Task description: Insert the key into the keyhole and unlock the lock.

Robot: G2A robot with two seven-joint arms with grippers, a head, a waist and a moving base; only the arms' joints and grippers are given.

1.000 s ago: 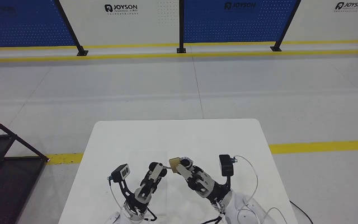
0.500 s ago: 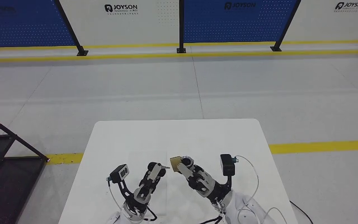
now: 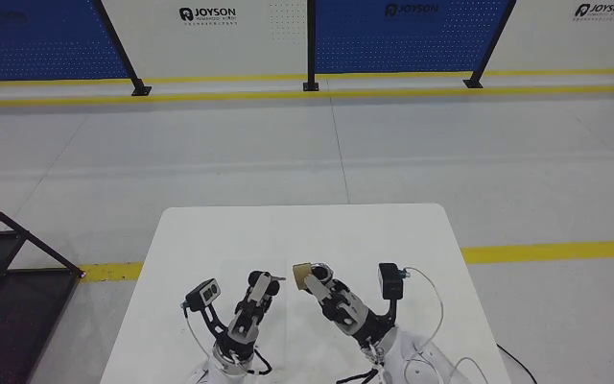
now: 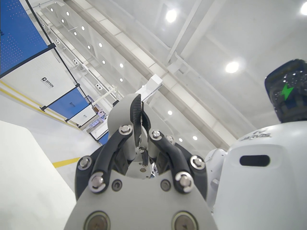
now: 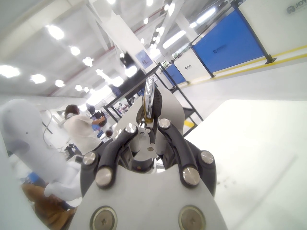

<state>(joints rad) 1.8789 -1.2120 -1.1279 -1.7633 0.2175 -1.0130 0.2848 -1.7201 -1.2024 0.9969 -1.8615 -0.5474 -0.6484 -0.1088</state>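
Note:
A small brass lock (image 3: 301, 276) is held above the near part of the white table (image 3: 384, 230), and my right gripper (image 3: 313, 282) is shut on it. In the right wrist view the lock's silver shackle and brass body (image 5: 149, 94) sit edge-on between the shut fingers of the right gripper (image 5: 153, 98). Just left of the lock, my left gripper (image 3: 268, 283) is shut on the key (image 3: 278, 280), whose thin tip points toward the lock across a small gap. In the left wrist view the left gripper (image 4: 140, 108) has its pads pressed together, and the key itself is hard to make out.
A black metal rack (image 3: 19, 278) stands on the floor left of the table. A white cable (image 3: 432, 298) loops beside the right arm. The far half of the table is bare white surface.
The left gripper with the key has drawn back to the left, opening a small gap to the lock that it was touching before. The right gripper with the lock has barely shifted.

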